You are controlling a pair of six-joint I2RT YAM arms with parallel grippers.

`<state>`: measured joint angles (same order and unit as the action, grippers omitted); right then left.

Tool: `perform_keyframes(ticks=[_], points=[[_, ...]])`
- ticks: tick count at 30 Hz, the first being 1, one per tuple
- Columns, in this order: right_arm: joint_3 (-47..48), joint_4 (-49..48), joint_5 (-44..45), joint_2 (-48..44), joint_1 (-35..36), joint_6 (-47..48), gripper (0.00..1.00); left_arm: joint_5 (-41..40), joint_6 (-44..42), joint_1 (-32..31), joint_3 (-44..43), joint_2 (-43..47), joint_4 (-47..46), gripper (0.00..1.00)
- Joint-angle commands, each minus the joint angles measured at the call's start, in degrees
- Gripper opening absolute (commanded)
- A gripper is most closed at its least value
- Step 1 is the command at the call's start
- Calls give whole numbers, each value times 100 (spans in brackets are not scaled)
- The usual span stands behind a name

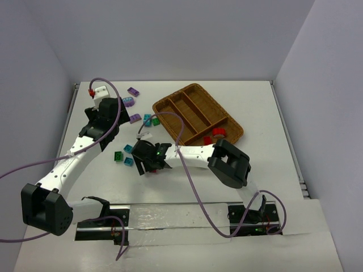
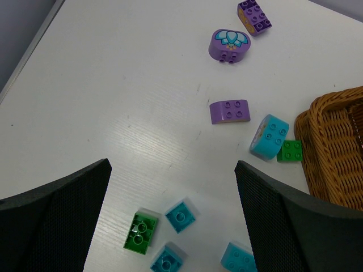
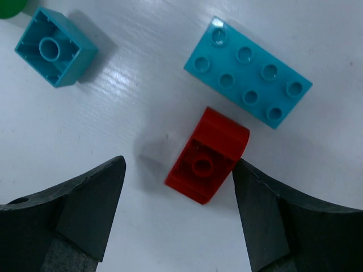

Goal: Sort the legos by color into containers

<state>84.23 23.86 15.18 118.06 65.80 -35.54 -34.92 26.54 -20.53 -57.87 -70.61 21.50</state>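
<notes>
The brown wicker tray (image 1: 180, 96) lies at the back right, with two red legos (image 1: 218, 133) in its crosswise end compartment. My right gripper (image 1: 152, 160) is open and low over the table. In the right wrist view it (image 3: 178, 164) straddles an upturned red lego (image 3: 208, 156), whose right side is at or touching the right finger (image 3: 272, 209). A teal long lego (image 3: 248, 71) and a small teal one (image 3: 55, 47) lie just beyond. My left gripper (image 2: 173, 164) is open, empty and held high above a green lego (image 2: 139, 232) and teal legos (image 2: 181, 215).
Three purple legos (image 2: 229, 111) (image 2: 229, 44) (image 2: 253, 16) lie at the back left. A rounded teal lego (image 2: 269, 136) and a green one (image 2: 290, 151) sit beside the tray's corner (image 2: 334, 147).
</notes>
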Motion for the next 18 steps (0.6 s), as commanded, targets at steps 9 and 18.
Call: perform_keyframes(ticks=[9, 18], points=[[483, 234, 542, 159, 21, 157, 40, -68, -66, -21, -84, 69, -112, 99], [-137, 102, 742, -910, -7, 214, 25, -50, -35, -21, -49, 82, -120, 99]])
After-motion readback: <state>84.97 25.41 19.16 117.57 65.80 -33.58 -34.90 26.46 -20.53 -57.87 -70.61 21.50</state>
